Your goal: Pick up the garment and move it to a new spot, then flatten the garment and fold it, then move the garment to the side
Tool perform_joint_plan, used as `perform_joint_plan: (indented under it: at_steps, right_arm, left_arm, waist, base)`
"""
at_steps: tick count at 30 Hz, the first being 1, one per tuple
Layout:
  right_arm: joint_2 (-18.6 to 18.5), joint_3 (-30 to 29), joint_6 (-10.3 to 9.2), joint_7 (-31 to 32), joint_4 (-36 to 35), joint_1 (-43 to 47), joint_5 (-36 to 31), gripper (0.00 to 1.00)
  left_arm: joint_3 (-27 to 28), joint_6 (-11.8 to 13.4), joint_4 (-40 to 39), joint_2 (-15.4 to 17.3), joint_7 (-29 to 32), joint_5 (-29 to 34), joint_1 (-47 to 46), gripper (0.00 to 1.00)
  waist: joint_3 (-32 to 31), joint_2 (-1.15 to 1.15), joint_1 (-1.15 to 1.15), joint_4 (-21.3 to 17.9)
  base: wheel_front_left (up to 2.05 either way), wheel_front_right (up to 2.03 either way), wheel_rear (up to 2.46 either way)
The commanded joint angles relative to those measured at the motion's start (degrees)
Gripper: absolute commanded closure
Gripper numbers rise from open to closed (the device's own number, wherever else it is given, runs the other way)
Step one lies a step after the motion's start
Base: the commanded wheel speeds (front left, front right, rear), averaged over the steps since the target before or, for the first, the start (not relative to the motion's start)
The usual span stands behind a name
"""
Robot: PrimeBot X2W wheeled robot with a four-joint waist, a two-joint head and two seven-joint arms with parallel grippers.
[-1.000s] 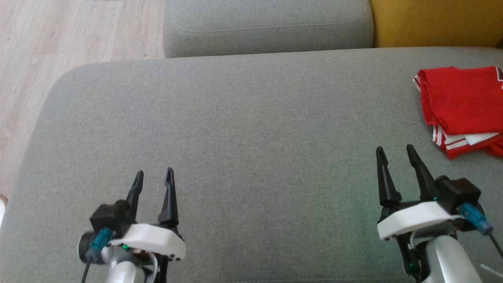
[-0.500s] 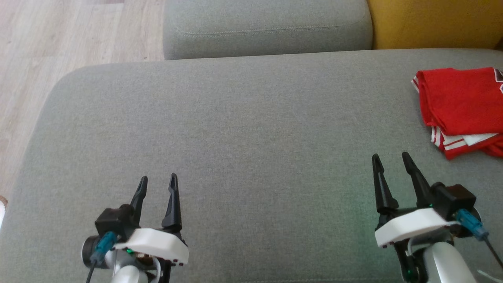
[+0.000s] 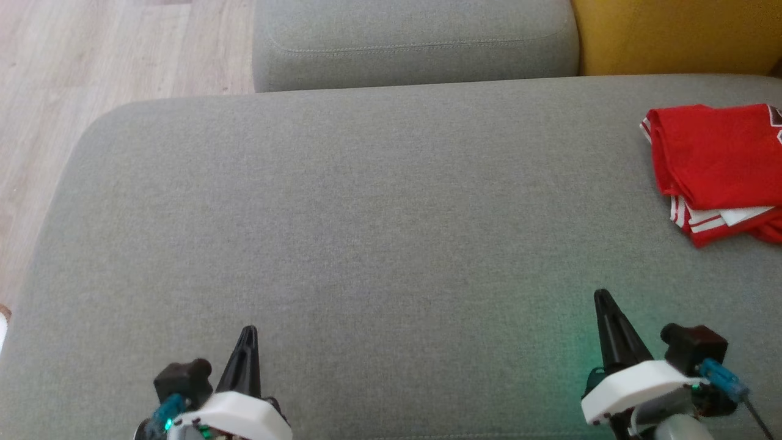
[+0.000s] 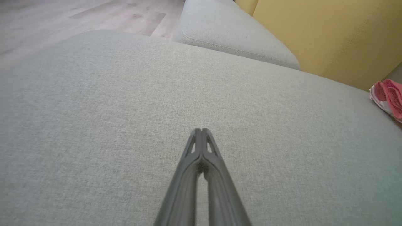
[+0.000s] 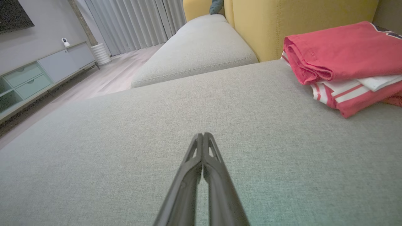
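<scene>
The garment [image 3: 718, 159] is red with white stripes and lies folded in a stack at the far right of the grey cushion [image 3: 366, 232]. The right wrist view has the garment [image 5: 345, 59] at its upper right, and the left wrist view catches its edge [image 4: 388, 97] at the far right. My left gripper [image 3: 247, 333] sits low at the front left, fingers pressed together with nothing between them [image 4: 201, 131]. My right gripper [image 3: 602, 296] is at the front right, well short of the garment, also shut and empty [image 5: 202, 135].
A second grey cushion [image 3: 415, 43] sits beyond the far edge, with a yellow backrest [image 3: 678, 33] at the upper right. Wooden floor [image 3: 91, 61] lies off the left side. The right wrist view has a low cabinet [image 5: 40, 72] and curtains [image 5: 132, 22].
Both grippers have closed from open and drawn back toward the bottom of the head view. The garment has not moved.
</scene>
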Motion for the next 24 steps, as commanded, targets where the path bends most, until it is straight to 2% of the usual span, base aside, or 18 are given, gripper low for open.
perform_joint_plan:
  at_steps: [1,24]
  right_arm:
    - [-0.13,-0.31,0.02,0.17,-1.96,-2.54,1.99,1.00]
    - [-0.47,-1.74,0.09,2.53,-2.59,-3.43,17.42,1.00]
  left_arm:
    - [0.76,-0.51,-1.92,0.14,0.37,-1.71,-2.66,1.00]
    - [3.98,-2.74,-2.31,0.59,3.71,-16.15,-4.11,1.00]
  waist:
    - [0.00,0.00,0.00,0.01]
    - [0.01,0.00,0.00,0.07]
  base:
    - [0.00,0.00,0.00]
    - [0.00,0.00,0.00]
